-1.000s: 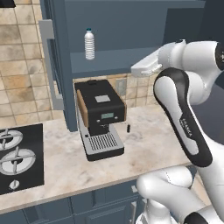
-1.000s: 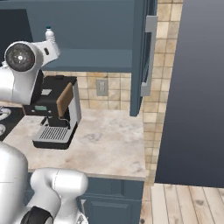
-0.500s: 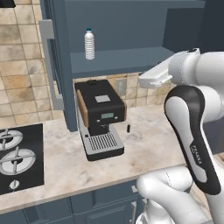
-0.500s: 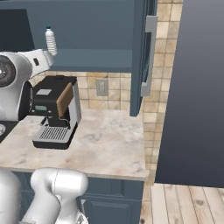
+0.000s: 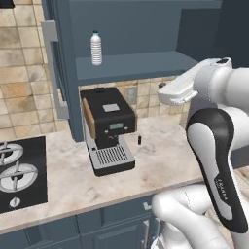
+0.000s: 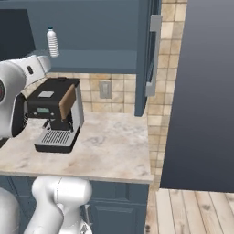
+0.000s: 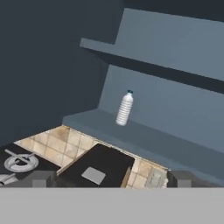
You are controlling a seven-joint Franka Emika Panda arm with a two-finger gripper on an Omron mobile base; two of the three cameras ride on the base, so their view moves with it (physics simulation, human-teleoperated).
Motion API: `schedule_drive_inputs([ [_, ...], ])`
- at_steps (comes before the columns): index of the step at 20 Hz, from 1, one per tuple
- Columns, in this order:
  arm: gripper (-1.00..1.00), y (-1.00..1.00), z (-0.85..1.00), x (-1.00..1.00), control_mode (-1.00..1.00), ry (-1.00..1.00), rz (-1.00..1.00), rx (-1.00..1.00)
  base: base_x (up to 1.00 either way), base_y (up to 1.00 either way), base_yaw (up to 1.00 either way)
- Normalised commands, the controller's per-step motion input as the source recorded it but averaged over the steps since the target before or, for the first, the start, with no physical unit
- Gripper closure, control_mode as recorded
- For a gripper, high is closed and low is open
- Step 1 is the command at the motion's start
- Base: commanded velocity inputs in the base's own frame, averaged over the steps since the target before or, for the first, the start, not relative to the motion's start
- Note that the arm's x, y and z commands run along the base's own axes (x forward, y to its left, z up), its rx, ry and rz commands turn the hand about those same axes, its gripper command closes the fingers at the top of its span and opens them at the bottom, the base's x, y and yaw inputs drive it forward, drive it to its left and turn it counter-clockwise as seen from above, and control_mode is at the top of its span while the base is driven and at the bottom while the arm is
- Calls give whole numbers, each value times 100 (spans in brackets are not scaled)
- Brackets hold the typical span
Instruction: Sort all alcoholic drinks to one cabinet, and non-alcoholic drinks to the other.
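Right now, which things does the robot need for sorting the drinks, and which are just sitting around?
Belongs to the job:
- water bottle, upright on the lower shelf of the open cabinet
- gripper, open and holding nothing

Just sitting around:
- coffee machine on the counter
- stove burners
- wall outlet

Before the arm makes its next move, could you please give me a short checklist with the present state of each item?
1. Water bottle stands upright on the cabinet shelf: ok.
2. Gripper open, with nothing between its fingertips: ok.
3. Gripper apart from the water bottle: ok.
4. Cabinet door stands open: ok.
5. Coffee machine sits on the counter below the shelf, apart from the arm: ok.
6. Where the remaining drinks are: cannot tell.
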Motion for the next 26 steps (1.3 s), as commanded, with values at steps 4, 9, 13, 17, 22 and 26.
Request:
schedule_drive_inputs([
  [4,-100,0,0,0,100,0,0,0,-65,-11,-29],
  [9,-100,0,0,0,100,0,0,0,-57,-8,-37],
  [13,-100,0,0,0,100,0,0,0,-53,-13,-46],
  [17,-100,0,0,0,100,0,0,0,-48,-4,-54],
  [22,-100,0,0,0,100,0,0,0,-52,-8,-54],
  [26,-100,0,0,0,100,0,0,0,-53,-10,-54],
])
